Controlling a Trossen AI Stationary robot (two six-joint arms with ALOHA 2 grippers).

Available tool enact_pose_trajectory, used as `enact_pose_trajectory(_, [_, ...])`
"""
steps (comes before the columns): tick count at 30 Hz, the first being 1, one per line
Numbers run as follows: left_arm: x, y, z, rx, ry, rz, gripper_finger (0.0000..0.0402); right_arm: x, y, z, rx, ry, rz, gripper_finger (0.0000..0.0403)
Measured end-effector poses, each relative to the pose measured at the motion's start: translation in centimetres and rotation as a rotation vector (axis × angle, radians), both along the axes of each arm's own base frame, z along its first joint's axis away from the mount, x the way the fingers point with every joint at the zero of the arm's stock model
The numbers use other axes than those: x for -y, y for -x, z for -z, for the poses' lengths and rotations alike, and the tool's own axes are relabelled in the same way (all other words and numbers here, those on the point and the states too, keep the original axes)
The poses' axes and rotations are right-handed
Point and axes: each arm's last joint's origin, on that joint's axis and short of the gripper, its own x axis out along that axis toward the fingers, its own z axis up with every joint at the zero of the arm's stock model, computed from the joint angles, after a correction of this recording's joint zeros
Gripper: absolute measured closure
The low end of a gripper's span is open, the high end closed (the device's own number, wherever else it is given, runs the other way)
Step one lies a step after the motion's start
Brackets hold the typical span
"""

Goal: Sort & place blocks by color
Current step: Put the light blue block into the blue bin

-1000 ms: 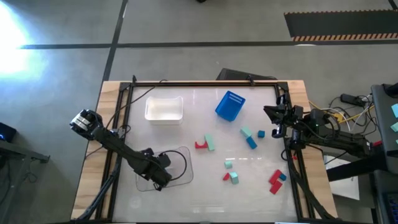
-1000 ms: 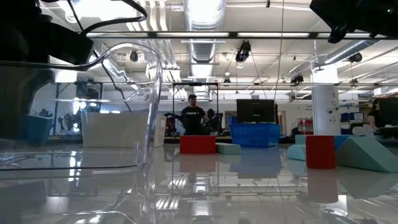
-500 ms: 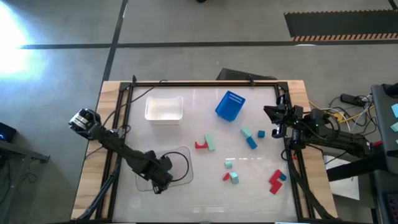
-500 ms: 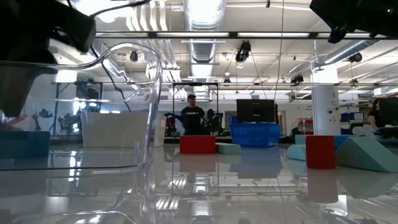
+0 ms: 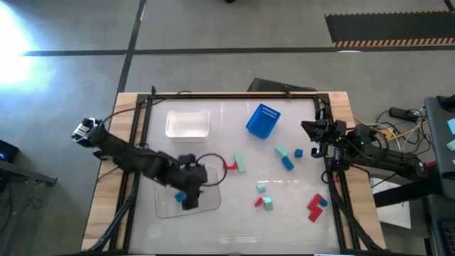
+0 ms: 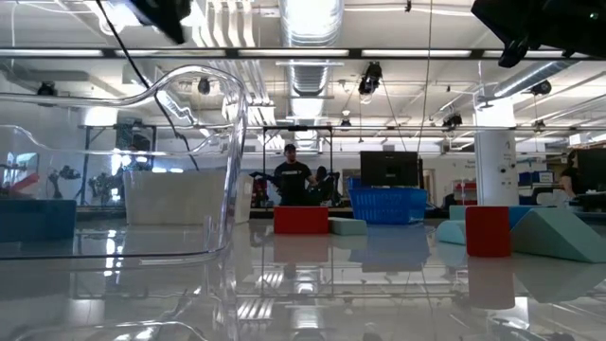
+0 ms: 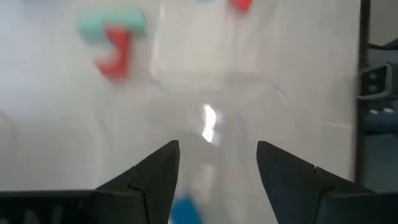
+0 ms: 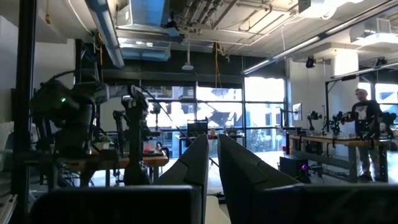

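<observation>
My left gripper (image 5: 190, 201) (image 7: 217, 149) hangs open over the clear tray (image 5: 206, 203), its fingers pointing steeply down. A blue block (image 5: 180, 197) (image 7: 184, 211) lies on the tray floor below it, touched by nothing. The other red, blue and mint blocks lie flat on the table: a red one (image 5: 229, 166) beside a mint one (image 5: 239, 163), a mint one (image 5: 281, 151), two blue ones (image 5: 287, 163), another mint one, a second red and mint pair, and red beside blue. My right gripper (image 5: 311, 135) (image 8: 212, 149) waits shut at the table's right edge, raised.
A white tray (image 5: 188, 124) stands at the far left and a blue square bin (image 5: 262, 120) at the far middle. The table's dark frame (image 5: 340, 192) runs along its edges. In the low view the clear tray's wall (image 6: 227, 170) fills the left foreground.
My left gripper has let go of the blue block, which now lies on the clear tray's floor. The gripper has then risen well above the tray, rolled about its own axis and shifted a little toward the table's right edge.
</observation>
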Motion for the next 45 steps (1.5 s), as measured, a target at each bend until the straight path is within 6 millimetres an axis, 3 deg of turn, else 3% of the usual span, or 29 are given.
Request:
enact_pose_trajectory(4, [-2.4, -0.6, -1.1, 0.128, -0.125, 0.095, 0.0203, 0.1, -0.5, 0.1, -0.018, 0.006, -0.006, 0.0376])
enact_pose_trajectory(13, [-7.6, -0.9, 0.1, 0.274, -0.379, 0.224, 0.0203, 0.6, -2.4, 0.3, -0.073, 0.003, -0.005, 0.0376])
enact_pose_trajectory(22, [-11.5, -0.2, 0.1, 0.537, -0.670, 0.094, 0.0203, 1.0, -5.6, 0.9, -0.279, -0.049, -0.087, 0.0376])
enact_pose_trajectory(27, [-12.2, 0.9, -0.6, 0.667, -0.773, -0.019, 0.0203, 1.0, -7.0, 0.8, -0.421, -0.171, -0.112, 0.0376])
enact_pose_trajectory(34, [-12.6, 2.6, 0.0, 0.647, -0.814, -0.134, 0.0203, 0.4, -9.3, 0.2, -0.656, -0.307, -0.148, 0.0376])
enact_pose_trajectory(45, [-12.6, 4.8, 0.9, 0.675, -0.785, -0.174, 0.0203, -0.6, -11.8, -0.9, -1.075, -0.531, 0.007, 0.0376])
